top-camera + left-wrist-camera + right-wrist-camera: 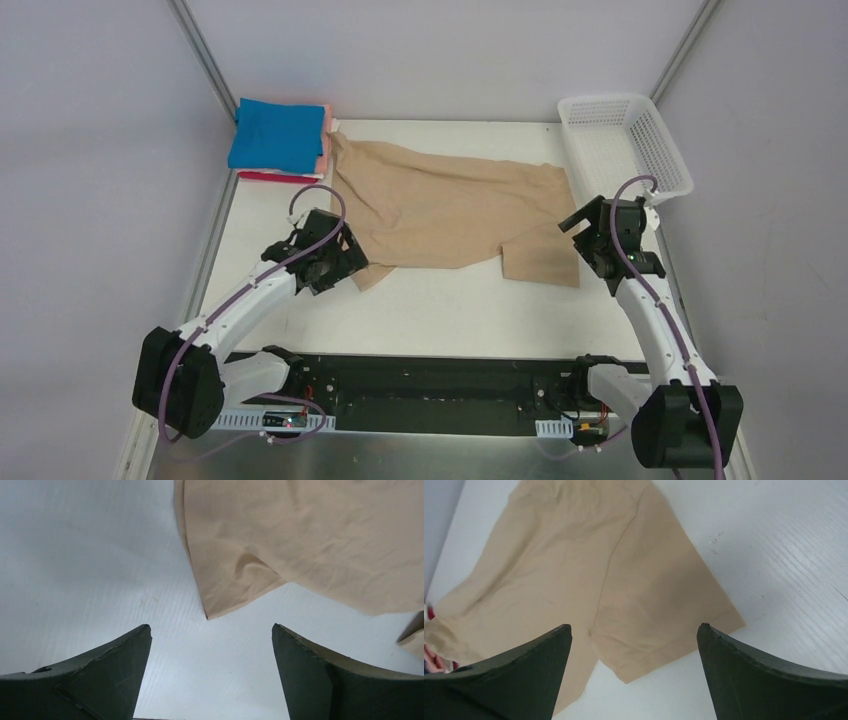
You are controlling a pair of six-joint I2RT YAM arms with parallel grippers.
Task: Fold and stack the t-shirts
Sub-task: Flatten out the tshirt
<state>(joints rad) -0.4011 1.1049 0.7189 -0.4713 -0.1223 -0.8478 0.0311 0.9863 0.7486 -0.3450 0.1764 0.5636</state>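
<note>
Cabling in purple runs up both arms from the near edge of the tabletop (440, 310). The left jaws stand wide apart with nothing between them, just short of the near-left corner of the tan t-shirt (450, 210). That corner lies on the tabletop, and from above the wrist hides part of it. The right jaws gape equally wide, holding nothing, aimed at the near-right sleeve without touching it. The shirt spreads rumpled across the middle, its far-left end reaching the folded stack. There the blue shirt (278, 135) is on top, the pink shirt (324, 145) beneath and the red shirt (270, 177) lowest, with only edges showing. A white mesh basket (625, 140) sits at the far-right corner.
</note>
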